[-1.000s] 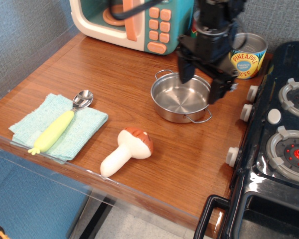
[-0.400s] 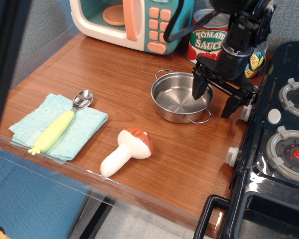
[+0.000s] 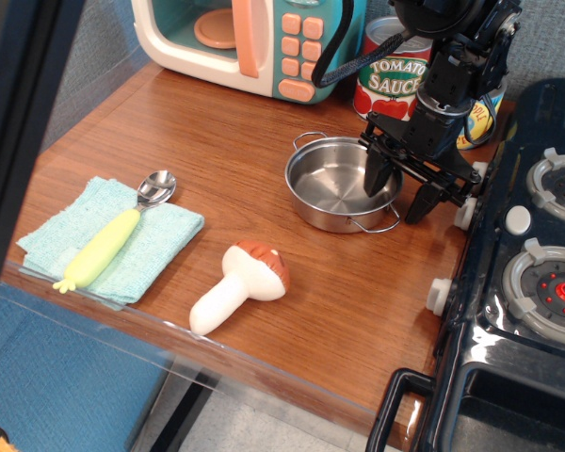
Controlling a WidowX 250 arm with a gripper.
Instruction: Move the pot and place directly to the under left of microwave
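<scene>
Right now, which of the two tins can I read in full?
The tomato sauce tin, red label facing the camera beside the microwave. The pineapple tin is mostly hidden behind the arm.

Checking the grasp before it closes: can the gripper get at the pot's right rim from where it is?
Probably yes. The gripper is open and straddles the right rim of the pot, one of the jaws inside the bowl, one outside. Nothing lies between them, and the tomato sauce can stands behind.

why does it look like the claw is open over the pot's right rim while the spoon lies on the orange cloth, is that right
Not quite: the cloth is light teal, not orange. The observation.image view shows the spoon, with its yellow handle, lying on that cloth at the left of the table. The rest holds: the claw is open, one finger inside the pot and the other outside its right rim.
</scene>
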